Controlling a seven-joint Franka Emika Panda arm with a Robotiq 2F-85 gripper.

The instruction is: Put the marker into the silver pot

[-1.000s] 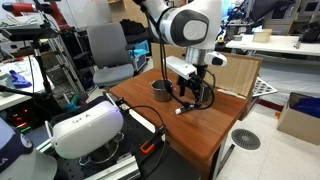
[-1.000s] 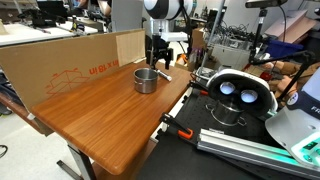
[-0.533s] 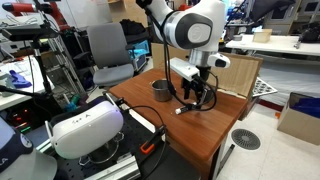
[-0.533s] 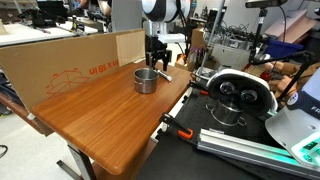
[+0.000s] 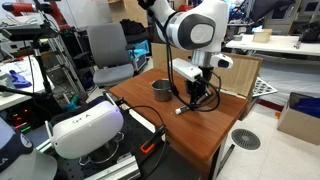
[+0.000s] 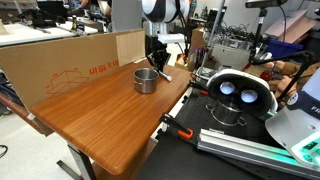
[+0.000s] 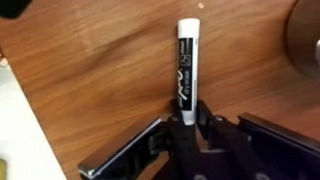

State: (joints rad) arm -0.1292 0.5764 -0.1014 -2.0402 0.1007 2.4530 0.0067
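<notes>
one arm [image 5: 190, 28] reaches down over a wooden table [image 5: 200, 135], with the pincer [image 5: 195, 97] low above the top.

wrist view: pincer [image 7: 183, 125] narrow, its two dark fingers [image 7: 162, 128] set close against either side of the marker [image 7: 184, 65], gripping it at the near end. the marker runs straight away from the pincer over the wood [image 7: 90, 70]. black body with pale lettering, whitish end farthest from the fingers. the gripped end shows between the fingers, whitish too.

exterior view: the marker [image 5: 186, 104] slants down from the pincer, whitish tip lowest and close to the table. cannot tell whether the tip touches the wood.

the silver pot [image 5: 160, 90] stands upright on the table just beside the pincer, apart from the marker, dark inside, mouth open upward. in the wrist view it is only a blurred grey curve [image 7: 305, 35] at the right edge.

the opposite exterior view has the pincer [image 6: 157, 62] just behind the pot [image 6: 146, 80], the marker [image 6: 163, 75] a small slanted sliver next to the pot's rim, outside it.

a cardboard box [image 6: 70, 70] stands along one edge of the table [image 6: 100, 120]. a white rounded device [image 5: 85, 130] sits off the table's near end.
</notes>
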